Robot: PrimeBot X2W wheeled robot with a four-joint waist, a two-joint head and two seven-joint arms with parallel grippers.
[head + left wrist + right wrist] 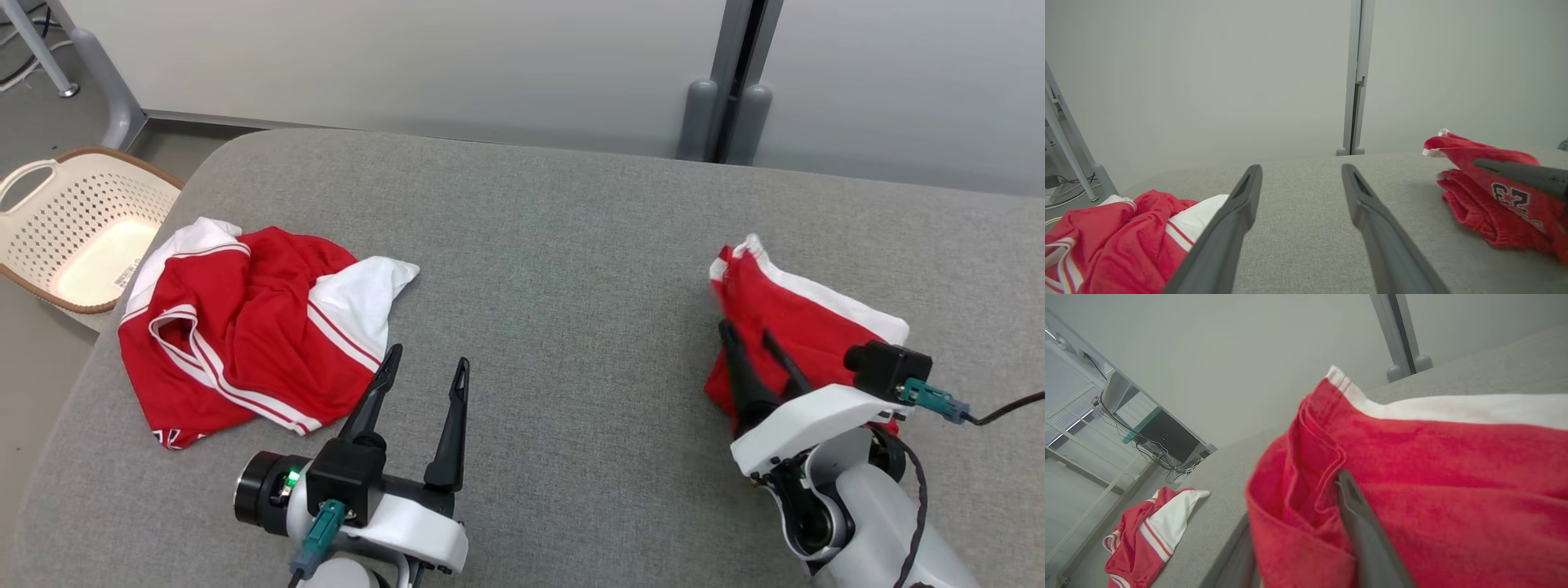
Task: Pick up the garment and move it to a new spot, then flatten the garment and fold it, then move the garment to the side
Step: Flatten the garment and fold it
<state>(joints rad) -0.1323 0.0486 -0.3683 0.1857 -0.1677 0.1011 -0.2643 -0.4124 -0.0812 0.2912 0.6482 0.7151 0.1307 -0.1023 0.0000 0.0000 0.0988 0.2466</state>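
Red folded shorts (808, 318) at 3 o'clock, right gripper (744, 330) parted astride a fold, left gripper (429, 357) wide open near 9 o'clock jersey (245, 327).

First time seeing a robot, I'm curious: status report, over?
Left gripper open, empty. Right gripper open, fingers astride folded garment. Crumpled garment far left, apart.

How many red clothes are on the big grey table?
2. A crumpled red-and-white garment lies on the robot's left, near the basket. A folded red garment sits on the right. Part of the basket is out of view, so more could hide there.
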